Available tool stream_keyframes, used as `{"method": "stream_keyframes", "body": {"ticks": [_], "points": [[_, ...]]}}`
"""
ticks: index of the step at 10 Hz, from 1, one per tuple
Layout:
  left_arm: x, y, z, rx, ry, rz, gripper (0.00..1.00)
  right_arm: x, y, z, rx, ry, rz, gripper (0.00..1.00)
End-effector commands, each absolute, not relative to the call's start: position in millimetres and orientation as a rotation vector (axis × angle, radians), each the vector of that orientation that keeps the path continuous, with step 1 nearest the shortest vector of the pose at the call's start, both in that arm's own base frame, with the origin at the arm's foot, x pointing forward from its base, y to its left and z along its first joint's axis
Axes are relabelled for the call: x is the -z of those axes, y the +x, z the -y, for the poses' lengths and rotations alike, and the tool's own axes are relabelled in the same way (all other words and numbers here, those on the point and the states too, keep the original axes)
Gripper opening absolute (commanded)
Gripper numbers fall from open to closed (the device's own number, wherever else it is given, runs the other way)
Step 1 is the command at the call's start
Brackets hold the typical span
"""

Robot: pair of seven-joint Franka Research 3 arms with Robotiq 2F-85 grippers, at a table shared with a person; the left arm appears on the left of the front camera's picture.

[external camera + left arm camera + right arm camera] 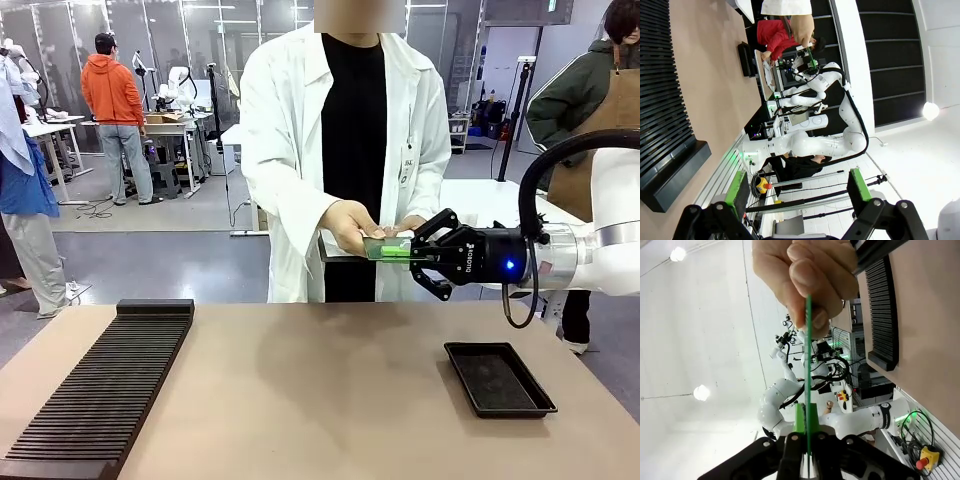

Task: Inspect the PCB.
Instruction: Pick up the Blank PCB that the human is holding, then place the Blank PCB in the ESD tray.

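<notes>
The left tool (797, 189) stands open, holding nothing. Above the table's (320, 400) far edge, the person's hand (350, 225) and the closed right tool (425, 257) both pinch the PCB (388, 249), which looks like a handover. Next, one side must let go. The air below is free, and the black tray (498, 380) lies well clear at right.

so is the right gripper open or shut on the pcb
Shut on it: the right gripper clamps the near edge of the PCB, whose far end the person's hand pinches.
</notes>
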State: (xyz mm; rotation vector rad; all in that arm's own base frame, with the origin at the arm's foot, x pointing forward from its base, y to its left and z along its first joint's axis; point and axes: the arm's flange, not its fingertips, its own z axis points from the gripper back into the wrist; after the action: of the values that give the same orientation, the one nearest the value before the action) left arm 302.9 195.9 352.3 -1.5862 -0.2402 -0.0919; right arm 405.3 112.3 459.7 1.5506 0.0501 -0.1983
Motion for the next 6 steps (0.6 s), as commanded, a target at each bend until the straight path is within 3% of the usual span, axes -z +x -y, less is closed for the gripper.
{"method": "stream_keyframes", "body": {"ticks": [1, 6], "points": [[-357.5, 303.2, -195.0, 0.088, -1.579, 0.235, 1.0, -463.2, 405.0, -115.8, 0.184, 1.557, -0.057, 0.0], [-357.5, 303.2, -195.0, 0.088, -1.579, 0.235, 1.0, -463.2, 405.0, -115.8, 0.184, 1.557, -0.057, 0.0]]}}
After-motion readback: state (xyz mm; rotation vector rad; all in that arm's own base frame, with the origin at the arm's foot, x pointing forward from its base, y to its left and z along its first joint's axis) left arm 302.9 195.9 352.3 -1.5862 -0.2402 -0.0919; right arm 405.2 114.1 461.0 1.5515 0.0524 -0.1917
